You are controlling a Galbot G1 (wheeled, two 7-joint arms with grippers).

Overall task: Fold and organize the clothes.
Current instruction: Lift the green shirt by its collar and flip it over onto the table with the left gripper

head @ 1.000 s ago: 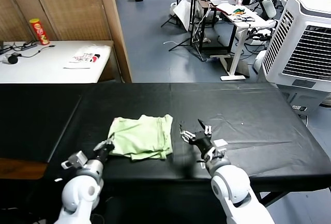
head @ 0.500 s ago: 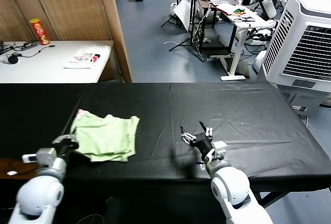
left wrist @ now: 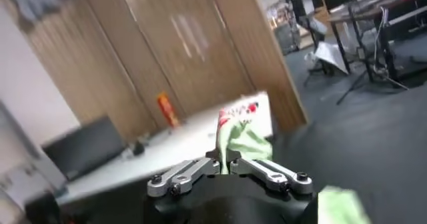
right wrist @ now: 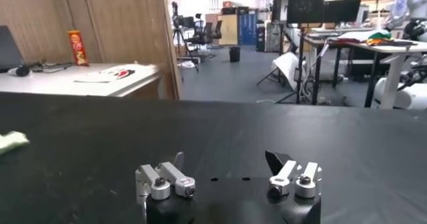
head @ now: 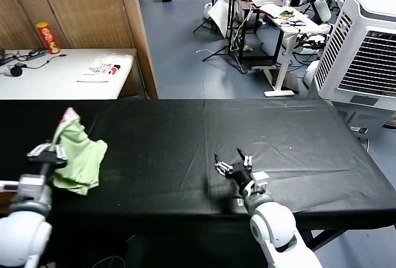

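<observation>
**Ana:** Black cloth covers the tabletop point(head: 185, 150) nearest the robot, and both arms sit at its near edge. What is the right one doing?

**Ben:** The right pincer point(head: 234, 166) rests low over the cloth, right of the middle, with its fingers spread wide and nothing between them. The right wrist view shows the same thing: the right pincer point(right wrist: 227, 172) has its two finger bases well apart over bare black cloth.

**Ana:** And the left?

**Ben:** The left pincer point(head: 47, 152) is at the far left edge of the tabletop, raised off the surface and clamped tight on the pale green shirt point(head: 78, 155). In the left wrist view its fingers point(left wrist: 193, 172) meet at the middle with the green fabric point(left wrist: 243, 142) pinched between them.

**Ana:** So where does the shirt sit exactly?

**Ben:** It hangs bunched from that grip at the left end of the tabletop. Its upper corner, with a pink-and-white patch, stands above the pincer, and the rest droops down just to the right of it. Whether the lowest folds touch the cloth, I cannot tell.

**Ana:** Anything farther back?

**Ben:** A white table point(head: 55, 76) stands behind on the left, carrying a red and yellow canister point(head: 47, 38) and a white folded item point(head: 102, 69) with red and black print. A large white cooling unit point(head: 362, 51) stands at the far right.
</observation>
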